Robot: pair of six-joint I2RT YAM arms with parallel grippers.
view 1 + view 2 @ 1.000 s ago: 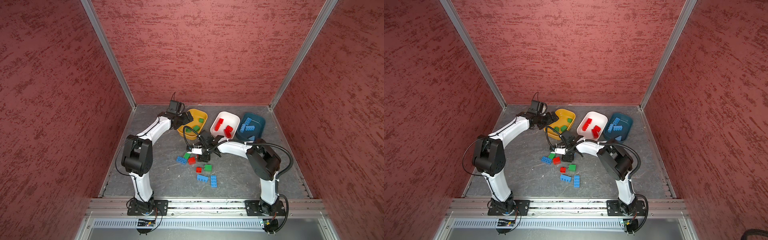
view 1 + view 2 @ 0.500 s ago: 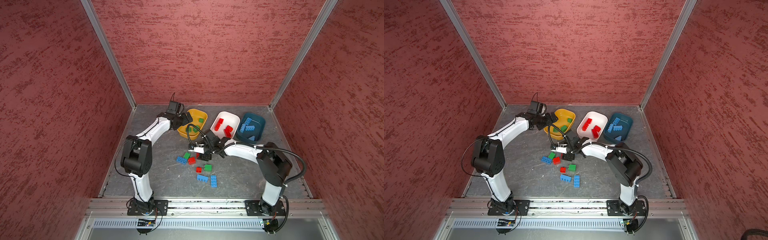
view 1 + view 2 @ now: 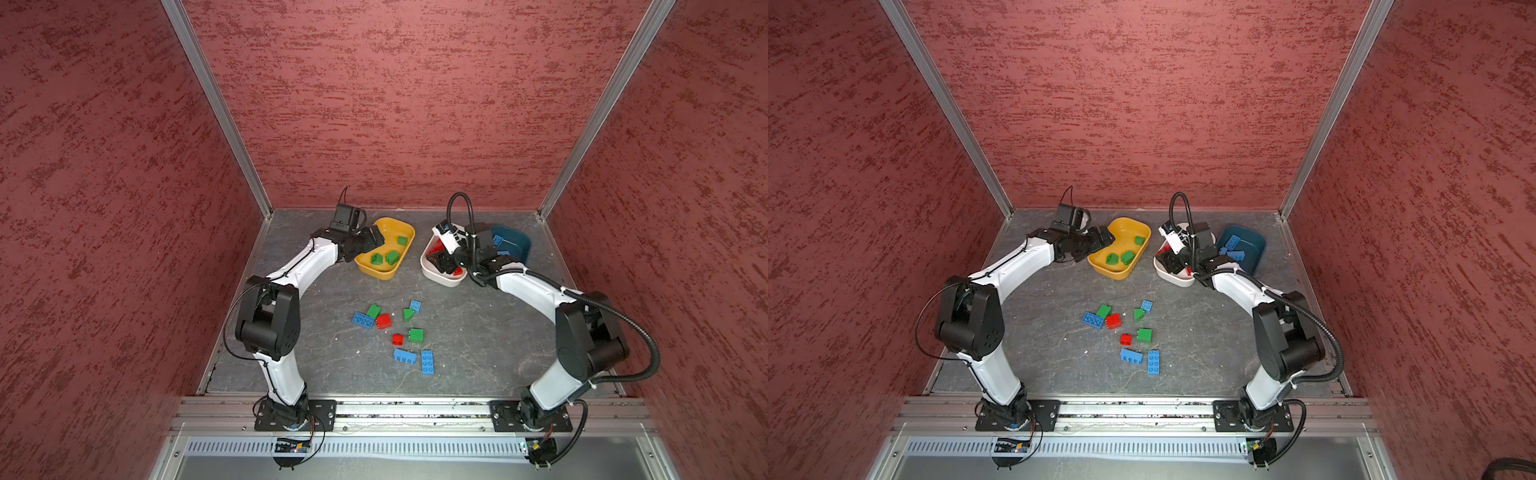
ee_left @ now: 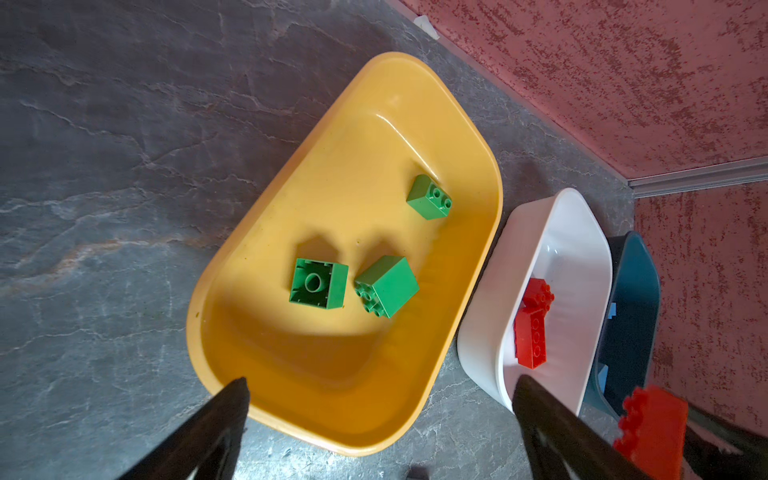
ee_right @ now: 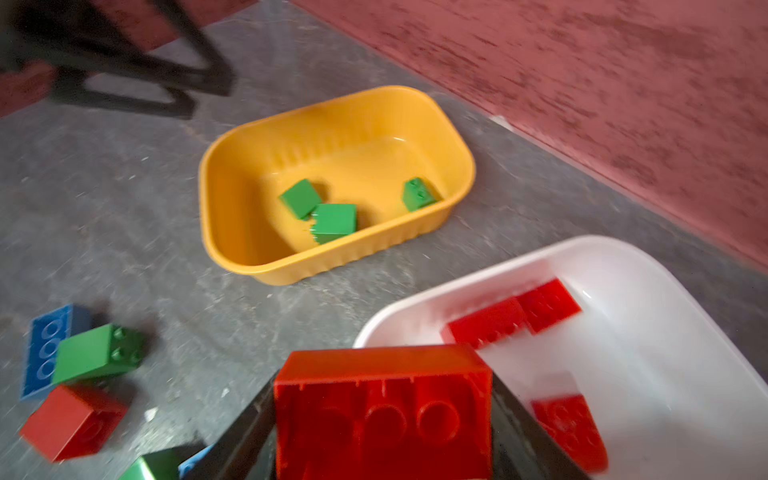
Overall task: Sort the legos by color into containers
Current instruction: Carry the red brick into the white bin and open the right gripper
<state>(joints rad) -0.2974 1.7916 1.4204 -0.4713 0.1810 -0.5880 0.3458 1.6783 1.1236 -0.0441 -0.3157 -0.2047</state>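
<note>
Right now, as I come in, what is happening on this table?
A colour sort is under way. The right tool grips a red brick at the white tub, which holds other red bricks. The left tool hangs open and empty over the yellow tub's edge, with three green bricks inside. Nine bricks lie loose on the table.

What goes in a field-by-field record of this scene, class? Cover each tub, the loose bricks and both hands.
Yellow tub: three green bricks inside
White tub: red bricks inside
Teal tub: blue bricks inside
Loose bricks: four blue, three green, two red, outside the tubs
Left hand: open, empty, at the yellow tub's edge
Right hand: shut on a red brick, above the white tub
</note>
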